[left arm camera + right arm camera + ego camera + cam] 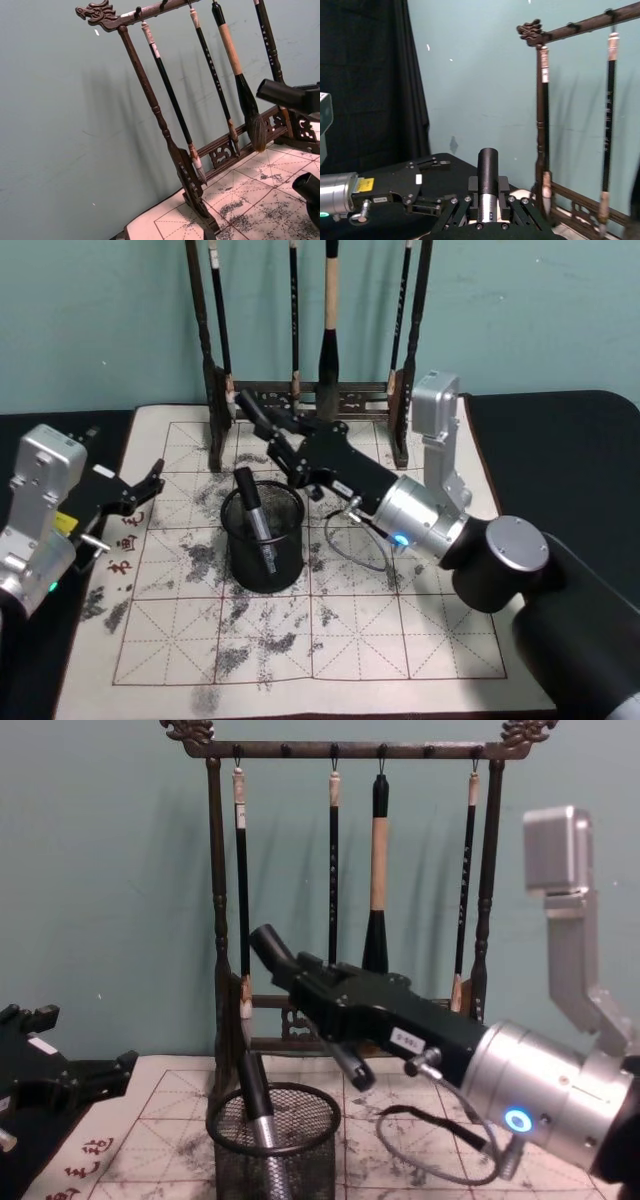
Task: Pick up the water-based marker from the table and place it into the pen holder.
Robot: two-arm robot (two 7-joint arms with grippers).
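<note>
My right gripper (288, 448) reaches in from the right and is shut on the water-based marker (248, 406), which has a black cap and a silver barrel. The marker (270, 948) is tilted, cap up, above and just behind the pen holder (268, 562), a round black mesh cup (300, 1150) on the mat. The right wrist view shows the marker (488, 170) standing up out of the shut fingers. Another marker of the same look (256, 515) leans inside the holder (252, 1092). My left gripper (140, 490) rests open at the mat's left edge, apart from all this.
A tall dark wooden brush rack (320, 392) with several hanging brushes (378, 870) stands right behind the holder. The ink-stained grid mat (300, 640) covers the table, and a loose cable (350, 545) hangs from my right wrist beside the holder.
</note>
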